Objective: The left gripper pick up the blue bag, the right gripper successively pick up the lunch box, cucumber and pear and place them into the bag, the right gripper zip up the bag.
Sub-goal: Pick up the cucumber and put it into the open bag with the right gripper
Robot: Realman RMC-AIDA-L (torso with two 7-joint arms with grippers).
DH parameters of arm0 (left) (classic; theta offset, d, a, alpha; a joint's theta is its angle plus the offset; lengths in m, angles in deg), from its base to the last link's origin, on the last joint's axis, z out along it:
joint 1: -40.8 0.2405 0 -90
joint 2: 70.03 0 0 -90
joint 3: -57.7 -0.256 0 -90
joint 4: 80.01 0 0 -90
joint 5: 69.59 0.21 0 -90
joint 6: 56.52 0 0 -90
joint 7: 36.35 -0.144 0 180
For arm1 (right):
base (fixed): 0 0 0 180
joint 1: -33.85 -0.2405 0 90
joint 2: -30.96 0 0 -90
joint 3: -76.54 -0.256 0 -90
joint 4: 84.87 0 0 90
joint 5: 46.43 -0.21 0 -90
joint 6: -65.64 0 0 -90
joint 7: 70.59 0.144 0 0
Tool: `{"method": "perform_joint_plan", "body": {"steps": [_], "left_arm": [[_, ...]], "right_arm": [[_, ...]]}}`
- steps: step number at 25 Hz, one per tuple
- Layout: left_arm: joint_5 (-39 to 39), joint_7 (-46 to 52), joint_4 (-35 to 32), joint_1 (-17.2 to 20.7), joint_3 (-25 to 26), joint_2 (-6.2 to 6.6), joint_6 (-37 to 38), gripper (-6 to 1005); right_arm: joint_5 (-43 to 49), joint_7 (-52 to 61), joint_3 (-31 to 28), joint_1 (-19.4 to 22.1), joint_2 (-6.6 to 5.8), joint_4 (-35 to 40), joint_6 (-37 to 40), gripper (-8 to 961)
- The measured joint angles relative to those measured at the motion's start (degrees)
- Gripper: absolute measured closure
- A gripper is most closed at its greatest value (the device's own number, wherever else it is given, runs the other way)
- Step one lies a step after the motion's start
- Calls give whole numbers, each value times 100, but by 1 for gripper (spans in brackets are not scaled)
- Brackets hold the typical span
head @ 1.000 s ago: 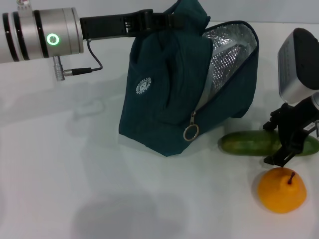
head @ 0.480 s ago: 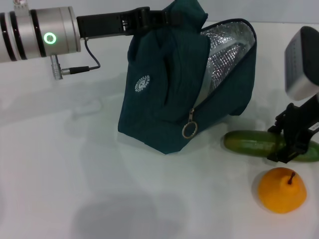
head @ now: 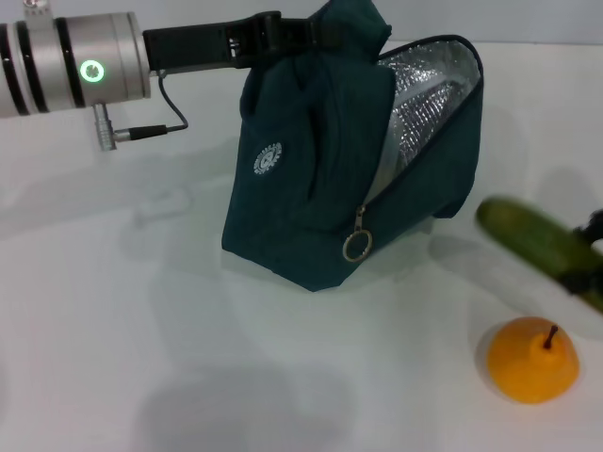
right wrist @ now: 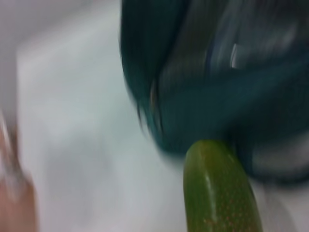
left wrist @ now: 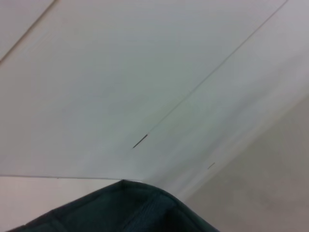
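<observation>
The left end effector (head: 311, 30) is closed on the top of the blue bag (head: 320, 188), which is held up with its base on the white worktop (head: 141, 330) and its foil-lined mouth turned toward the right. The right end effector (head: 592, 247) is seen only at the right edge of the head view, clamped on the cucumber (head: 532, 240). The cucumber is carried tilted above the worktop, its free end pointing toward the bag's opening. Half a second earlier it lay flat beside the pear (head: 532, 361) with the right end effector over it; it has since been lifted. One bag, one cucumber and one pear are counted; the pear rests alone on the worktop.
</observation>
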Motion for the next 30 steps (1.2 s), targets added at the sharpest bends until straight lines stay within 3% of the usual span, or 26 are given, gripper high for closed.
{"method": "perform_joint_plan", "body": {"steps": [2,4,6,7,8,10,13,15,18,20,24,30], "left_arm": [[0,58,0,26,4,12,6,942],[0,88,-3,56,6,39,7,942],[2,88,-3,71,6,52,3,942],[24,68,-6,121,7,89,-23,942],[29,55,-5,147,6,109,-30,942],[28,36,11,214,10,156,-38,942],[28,28,40,323,95,188,-43,942],[39,26,37,363,131,181,-46,942],[44,28,25,416,133,175,-47,942],[47,41,21,472,135,182,-49,942],[50,33,49,497,138,198,-51,942],[22,28,48,572,139,201,-59,943]], "right_arm": [[-794,-221,-759,226,-174,-188,402,309],[-1672,-403,-1127,419,-308,-511,555,308],[-2733,-682,-1313,632,-383,-955,543,307],[-2733,-682,-1313,632,-383,-955,543,307],[-3781,-1184,-1323,807,-329,-1482,478,307],[-4322,-1708,-1320,862,-187,-1823,457,306],[-4961,-2760,-1318,861,241,-2306,346,305],[-5474,-3557,-1039,733,397,-2919,256,304],[-6175,-4586,-297,259,394,-4232,86,303],[-6269,-4974,64,-13,417,-4664,-143,302],[-6306,-5281,580,-411,426,-5028,-492,301],[-6272,-5591,825,-523,425,-5244,-776,298]]}}
